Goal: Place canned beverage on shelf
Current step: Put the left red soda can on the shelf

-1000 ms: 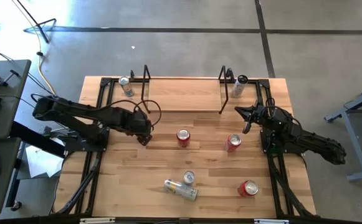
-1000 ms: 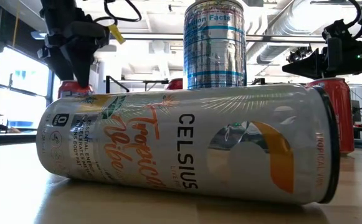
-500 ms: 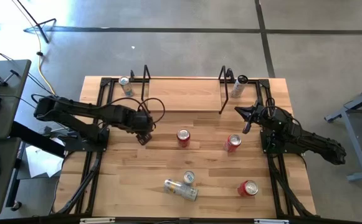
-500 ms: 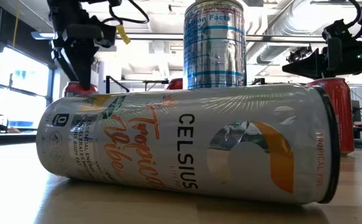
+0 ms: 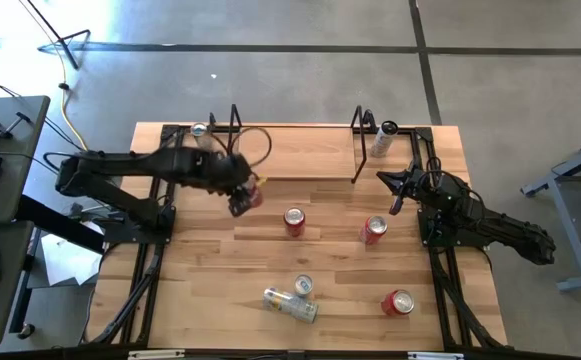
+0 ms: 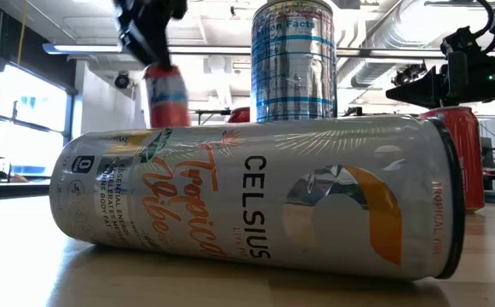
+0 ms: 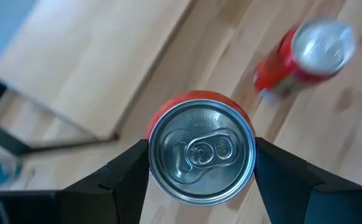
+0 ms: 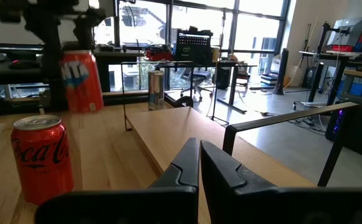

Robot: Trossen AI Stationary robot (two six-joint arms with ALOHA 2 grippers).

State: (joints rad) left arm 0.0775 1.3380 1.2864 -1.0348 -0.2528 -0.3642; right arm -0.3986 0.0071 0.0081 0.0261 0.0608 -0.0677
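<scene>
A red-orange soda can (image 5: 255, 193) hangs above the table just in front of the shelf, with my left gripper (image 5: 242, 196) shut on it; the low view shows this can (image 6: 167, 95) in the air. The shelf (image 5: 295, 152) is a light-wood board with a black wire frame (image 5: 235, 125) at each end, standing at the table's far middle. My right gripper (image 5: 395, 190) waits shut at the right, level, near a red can (image 5: 373, 230). My left gripper pinches the can between its two fingers (image 7: 126, 173), on opposite sides of the wall just below the top rim (image 7: 202, 106). The fingers slant down from above and from the table's left. The can (image 8: 81, 81) hangs clear of the table, top up, slightly tilted.
A red can (image 5: 293, 221) stands mid-table and another (image 5: 398, 302) at the near right. A silver can (image 5: 303, 287) stands beside a lying white Celsius can (image 5: 290, 306) near the front. Silver cans stand outside the shelf's left end (image 5: 201, 132) and right end (image 5: 385, 138).
My left gripper has risen and gone toward the far edge and the shelf, rolling its wrist. The red-orange can, which stood on the table under the fingers, is now lifted clear and carried along.
</scene>
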